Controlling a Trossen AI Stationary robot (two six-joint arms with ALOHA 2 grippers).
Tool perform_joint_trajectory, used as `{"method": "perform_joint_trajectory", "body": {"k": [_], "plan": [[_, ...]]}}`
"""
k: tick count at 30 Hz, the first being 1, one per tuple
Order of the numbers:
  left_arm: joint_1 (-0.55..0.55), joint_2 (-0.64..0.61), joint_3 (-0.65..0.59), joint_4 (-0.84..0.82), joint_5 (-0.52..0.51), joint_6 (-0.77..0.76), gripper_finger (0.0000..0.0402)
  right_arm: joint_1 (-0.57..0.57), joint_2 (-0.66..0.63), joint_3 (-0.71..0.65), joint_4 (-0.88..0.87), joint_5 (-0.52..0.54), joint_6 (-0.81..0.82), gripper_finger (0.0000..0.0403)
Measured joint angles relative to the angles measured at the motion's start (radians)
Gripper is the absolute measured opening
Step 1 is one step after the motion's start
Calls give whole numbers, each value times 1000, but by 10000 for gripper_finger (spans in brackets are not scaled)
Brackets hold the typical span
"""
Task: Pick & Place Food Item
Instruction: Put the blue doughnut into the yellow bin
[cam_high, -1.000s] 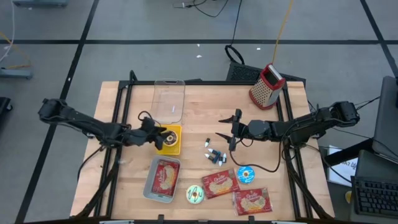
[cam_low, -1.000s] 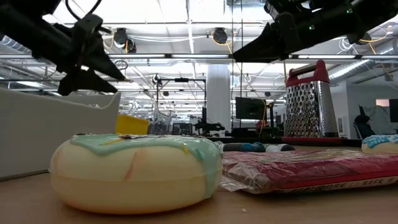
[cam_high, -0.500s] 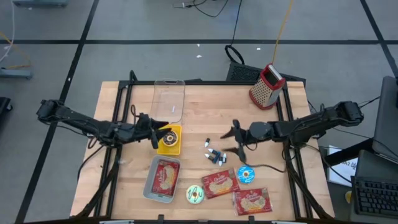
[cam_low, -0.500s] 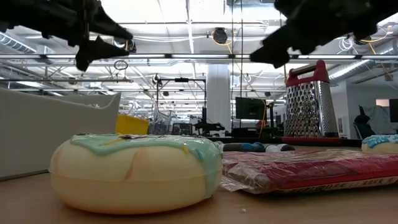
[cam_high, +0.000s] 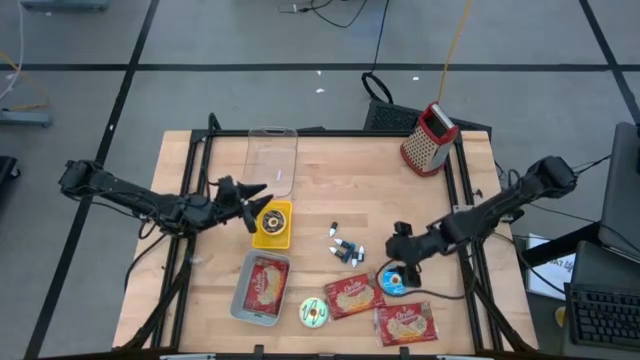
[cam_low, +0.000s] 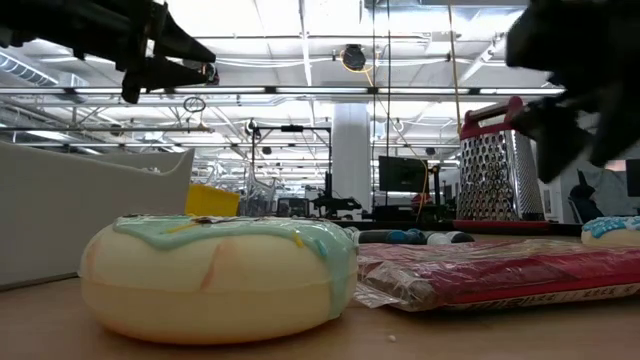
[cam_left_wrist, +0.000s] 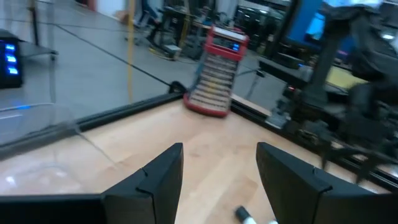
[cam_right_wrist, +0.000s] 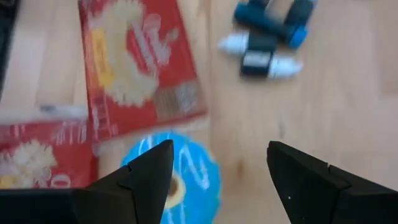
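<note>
My right gripper (cam_high: 401, 250) is open and points down above the table, just on the far side of a blue-iced donut (cam_high: 393, 281). Its wrist view (cam_right_wrist: 221, 146) shows the donut (cam_right_wrist: 171, 179) lying flat on the wood between its fingers and below them. My left gripper (cam_high: 257, 196) is open and empty, and hangs in the air (cam_low: 203, 66) by the far left corner of a yellow tray (cam_high: 283, 237). The tray holds a chocolate donut (cam_high: 270, 222). A green-iced donut (cam_high: 314, 314) lies near the front edge.
Three red snack packets lie near the front: one in a grey tray (cam_high: 262, 288) and two on the wood (cam_high: 352, 295) (cam_high: 405, 323). Markers (cam_high: 345, 248) lie mid-table. A clear container (cam_high: 272, 160) and a red-topped grater (cam_high: 430, 138) stand at the far side.
My right gripper has swung from mid-table toward the near right and tipped down over the blue donut. My left gripper has drawn up by the yellow tray.
</note>
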Motion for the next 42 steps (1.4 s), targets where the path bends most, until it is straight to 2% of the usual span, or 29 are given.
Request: {"method": "perform_joint_trajectory", "body": {"k": [3,10,16,19,28,32,42], "plan": [[0,0,0,0,-24,0,204,31,40,-1,-55,0,29,247],[0,0,0,0,-28,-15,204,59,102,-1,-20,0,42,247],[0,0,0,0,-28,-14,198,60,140,-1,-16,-6,43,247],[0,0,0,0,-28,-15,195,59,172,-1,-5,-52,42,247],[0,0,0,0,-28,-20,201,45,219,-1,7,-48,45,243],[0,0,0,0,-28,-18,194,33,200,-1,3,-52,43,216],[0,0,0,0,-28,-15,199,-39,103,-1,-7,-49,31,104]]}}
